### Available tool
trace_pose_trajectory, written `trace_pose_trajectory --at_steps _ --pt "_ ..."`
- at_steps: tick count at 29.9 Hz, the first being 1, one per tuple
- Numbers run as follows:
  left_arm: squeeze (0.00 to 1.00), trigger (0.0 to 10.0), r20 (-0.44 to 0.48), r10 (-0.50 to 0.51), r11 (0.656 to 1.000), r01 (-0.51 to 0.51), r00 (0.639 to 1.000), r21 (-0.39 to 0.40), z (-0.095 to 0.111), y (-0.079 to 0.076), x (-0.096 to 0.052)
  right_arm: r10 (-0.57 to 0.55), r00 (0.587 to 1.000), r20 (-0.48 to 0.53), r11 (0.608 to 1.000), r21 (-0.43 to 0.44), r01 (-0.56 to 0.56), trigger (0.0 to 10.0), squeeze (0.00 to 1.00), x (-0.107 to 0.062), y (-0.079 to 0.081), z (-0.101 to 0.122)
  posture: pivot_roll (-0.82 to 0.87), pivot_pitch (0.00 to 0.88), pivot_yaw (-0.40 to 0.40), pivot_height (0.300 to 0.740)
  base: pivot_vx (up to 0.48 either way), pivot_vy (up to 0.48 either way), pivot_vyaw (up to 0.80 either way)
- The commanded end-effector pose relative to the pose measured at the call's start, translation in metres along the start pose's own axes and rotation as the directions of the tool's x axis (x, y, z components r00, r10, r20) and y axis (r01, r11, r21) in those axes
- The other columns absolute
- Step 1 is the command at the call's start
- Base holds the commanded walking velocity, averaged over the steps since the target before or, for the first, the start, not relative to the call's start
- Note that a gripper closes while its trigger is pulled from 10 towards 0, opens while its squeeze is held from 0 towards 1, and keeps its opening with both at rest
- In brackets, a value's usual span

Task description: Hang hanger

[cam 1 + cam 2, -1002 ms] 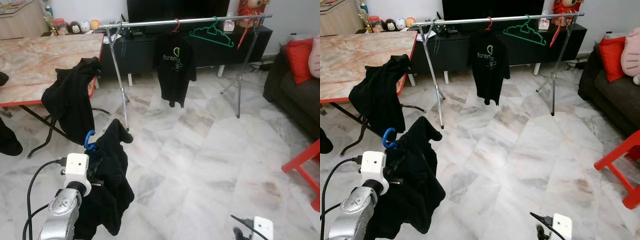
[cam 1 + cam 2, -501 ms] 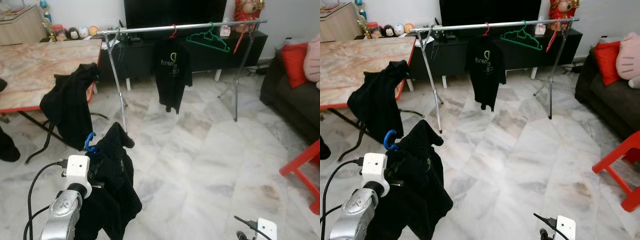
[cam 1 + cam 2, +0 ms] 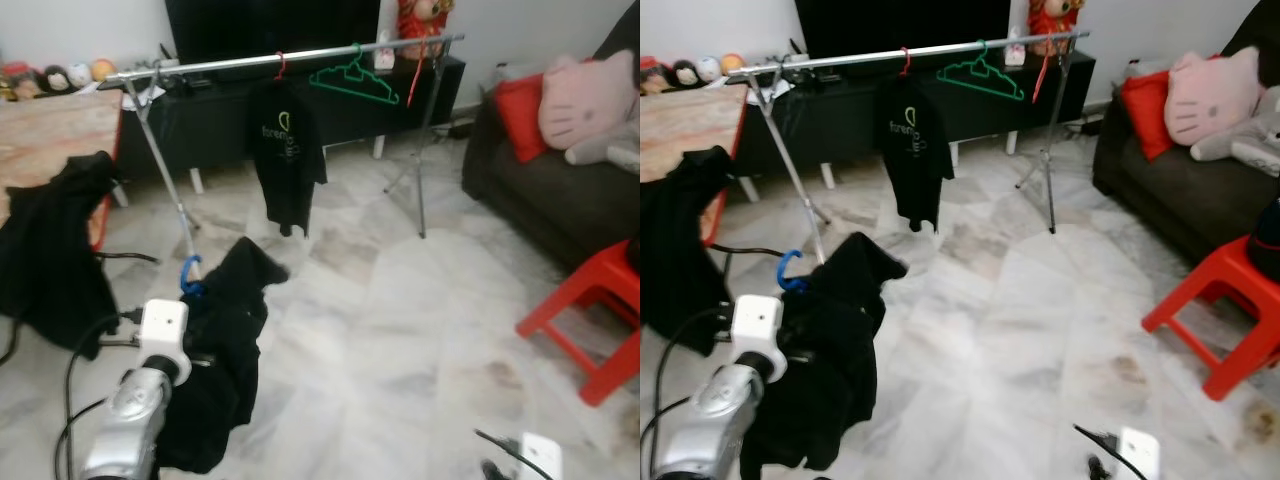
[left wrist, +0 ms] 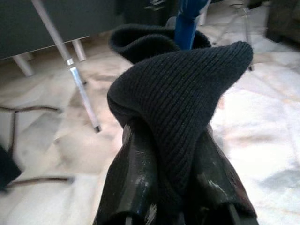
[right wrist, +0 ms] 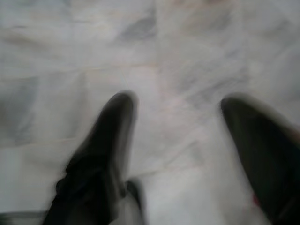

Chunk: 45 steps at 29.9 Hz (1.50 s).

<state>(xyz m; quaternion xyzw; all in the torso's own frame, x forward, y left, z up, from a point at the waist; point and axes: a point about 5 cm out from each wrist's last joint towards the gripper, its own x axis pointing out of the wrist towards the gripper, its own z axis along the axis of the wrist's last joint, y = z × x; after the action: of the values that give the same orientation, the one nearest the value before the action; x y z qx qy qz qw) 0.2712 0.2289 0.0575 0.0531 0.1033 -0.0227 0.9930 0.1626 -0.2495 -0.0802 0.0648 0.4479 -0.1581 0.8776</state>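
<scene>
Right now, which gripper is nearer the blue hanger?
Left. The left gripper is shut on the black garment hanging from the blue hanger, just below its hook. The right gripper hangs open over bare floor, well off to the right.

Rail (image 3: 200,66) bare left of hung shirt (image 3: 286,150); floor open.

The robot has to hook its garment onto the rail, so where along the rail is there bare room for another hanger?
The rail is bare between its left stand and the hung black T-shirt. It is crowded to the right, where the green hanger and a red hanger hang. The left hand holds the black garment with its blue hook.
</scene>
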Motion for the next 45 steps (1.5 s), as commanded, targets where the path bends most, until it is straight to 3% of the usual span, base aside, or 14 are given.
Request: trace_pose_trajectory --at_steps 1,45 --pt "0.00 10.0 0.060 -0.019 0.999 0.017 0.998 0.028 0.0135 -0.0046 0.0046 -0.028 0.999 -0.022 1.000 0.002 0.028 10.0 0.00 -0.0018 -0.0106 -0.0050 -0.04 0.007 0.006 0.740 0.431 0.000 0.00" --pt "0.00 10.0 0.041 -0.007 0.999 0.005 0.999 0.047 0.0116 -0.0037 0.0101 0.017 1.000 -0.012 1.000 -0.013 -0.017 10.0 0.00 -0.0006 -0.0060 -0.0004 -0.04 0.000 0.003 0.740 0.430 0.000 0.00"
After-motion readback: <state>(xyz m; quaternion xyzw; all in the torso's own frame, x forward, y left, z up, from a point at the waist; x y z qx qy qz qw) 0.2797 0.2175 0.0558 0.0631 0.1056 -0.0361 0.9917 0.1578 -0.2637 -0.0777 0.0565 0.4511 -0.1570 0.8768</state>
